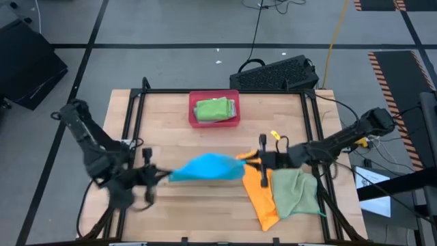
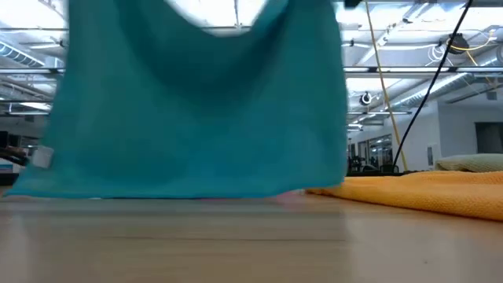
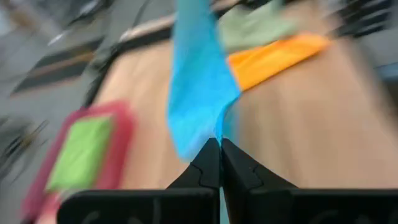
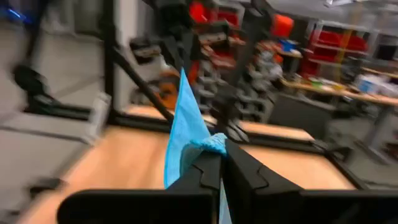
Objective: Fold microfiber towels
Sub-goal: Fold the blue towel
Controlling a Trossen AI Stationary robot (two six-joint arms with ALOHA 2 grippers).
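You're holding the bright blue microfiber towel mid-counter, left tool and right tool both clamped on corners; uneven pull risks slipping one out.

High cam overhead; low cam at tabletop; wrist cams close; all share blue towel.

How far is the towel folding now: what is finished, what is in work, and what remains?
Done: one folded green towel lies in the red tray. In hand: the left pincer and right pincer are each shut on the blue towel, held stretched between them. Left: the orange towel and light green towel.
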